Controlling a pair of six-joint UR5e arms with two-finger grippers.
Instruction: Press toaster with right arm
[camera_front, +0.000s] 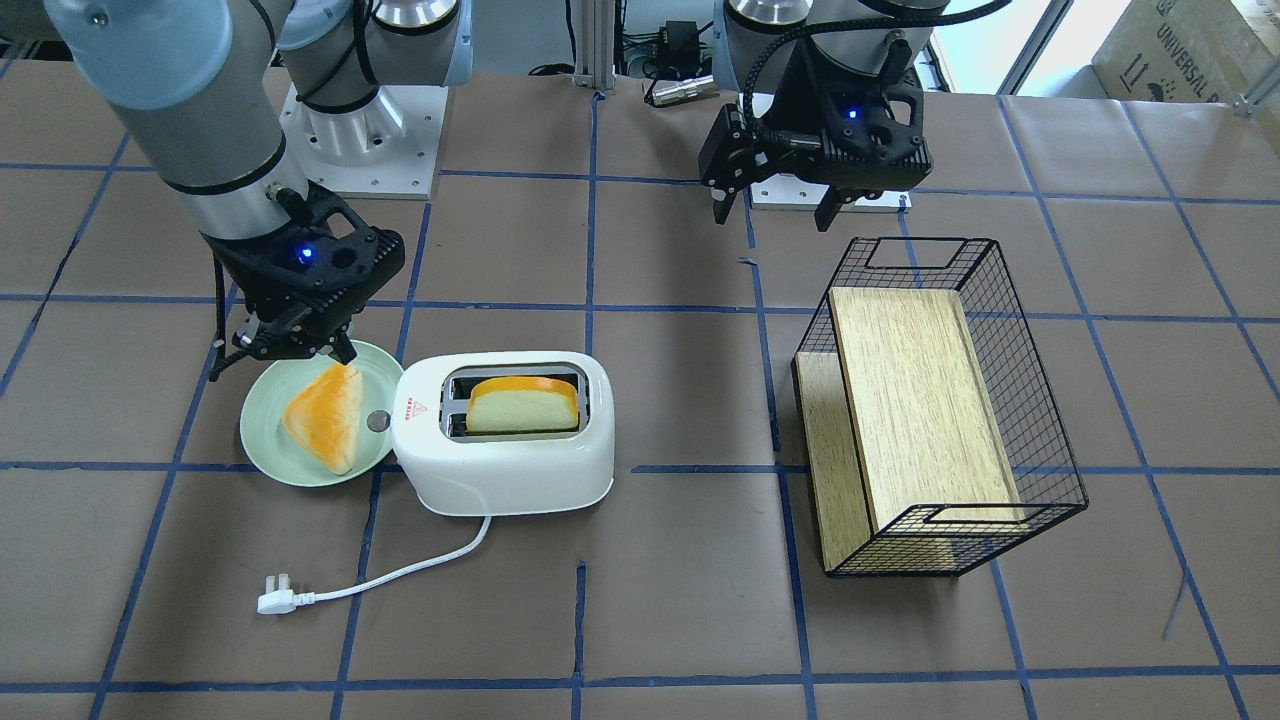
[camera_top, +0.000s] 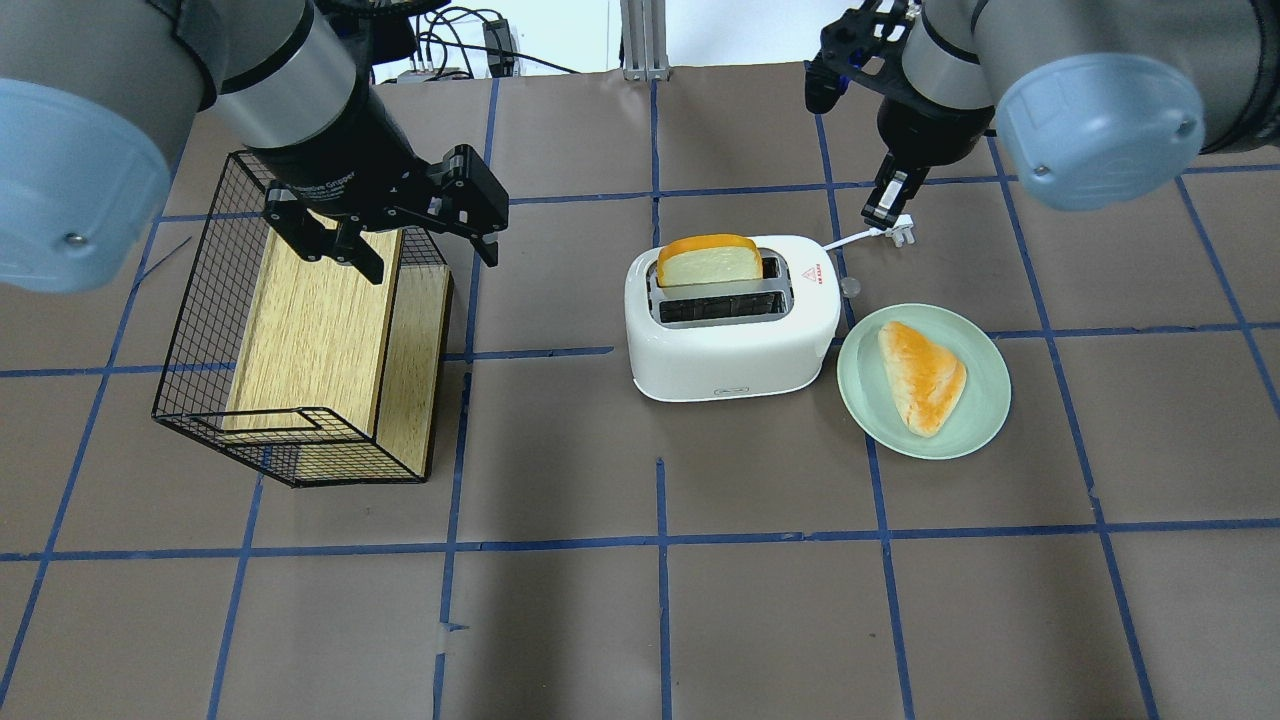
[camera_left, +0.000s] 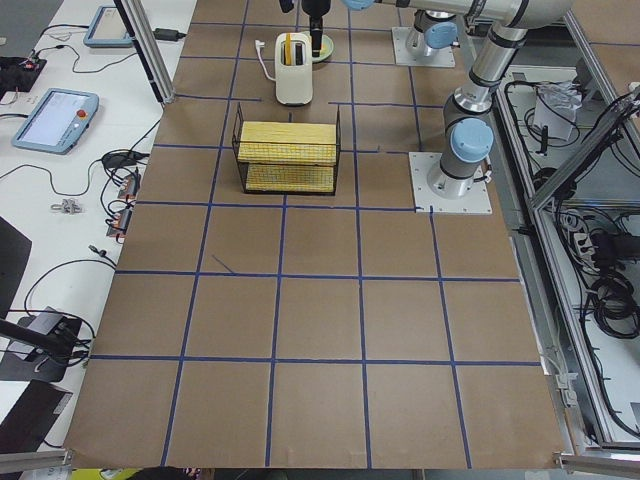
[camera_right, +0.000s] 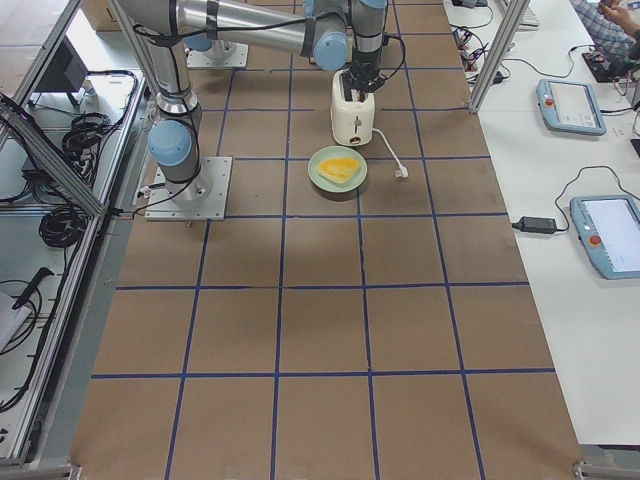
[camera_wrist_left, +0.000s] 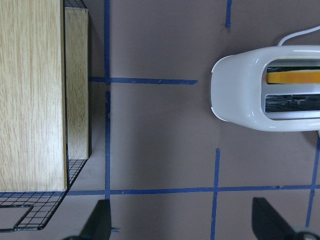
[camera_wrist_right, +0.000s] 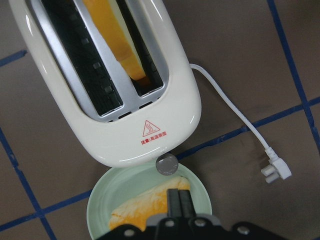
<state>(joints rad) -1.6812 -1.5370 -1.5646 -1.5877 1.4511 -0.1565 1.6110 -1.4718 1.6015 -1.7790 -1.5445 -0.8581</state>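
The white two-slot toaster (camera_front: 505, 455) stands mid-table, with an orange-crusted bread slice (camera_front: 522, 405) upright in one slot. Its grey round knob (camera_front: 378, 422) sits at the end facing the plate. It also shows in the overhead view (camera_top: 730, 340) and the right wrist view (camera_wrist_right: 115, 100), where the knob (camera_wrist_right: 166, 164) lies just ahead of my fingers (camera_wrist_right: 179, 202). My right gripper (camera_front: 290, 345) is shut and empty, and hovers above the plate's edge beside the toaster's knob end, apart from it. My left gripper (camera_top: 400, 240) is open and empty above the bare table between the wire basket and the toaster.
A pale green plate (camera_front: 262, 440) with a bread wedge (camera_front: 325, 415) touches the toaster's knob end. The white cord ends in a plug (camera_front: 275, 600) lying on the table. A black wire basket (camera_front: 1040, 420) holding wooden boards lies on the robot's left side.
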